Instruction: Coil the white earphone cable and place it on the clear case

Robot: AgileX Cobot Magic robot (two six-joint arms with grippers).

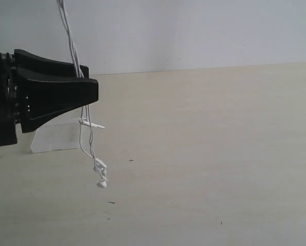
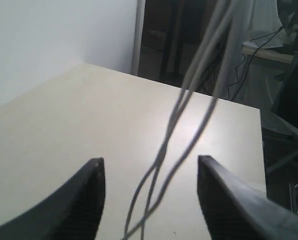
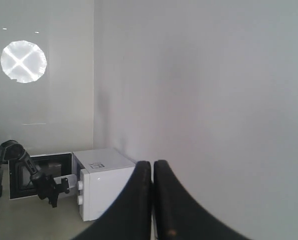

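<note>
Your left gripper fills the left of the exterior view, seen side-on; the white earphone cable drops from the top edge, passes between the gripper's fingers and hangs on below them; a small white piece sticks out sideways just under the gripper; the earbuds dangle at the bottom end, low over the table, contact unclear; the clear case lies on the table behind the gripper, partly hidden by it; the cable is not on it.

Left wrist view: the fingers stand well apart; doubled cable strands run through the gap, touching neither as far as you can see.

Right wrist view: right gripper has its fingers pressed together, aimed at a pale wall; you cannot tell whether anything is pinched there; a white box-shaped appliance sits beyond.
</note>
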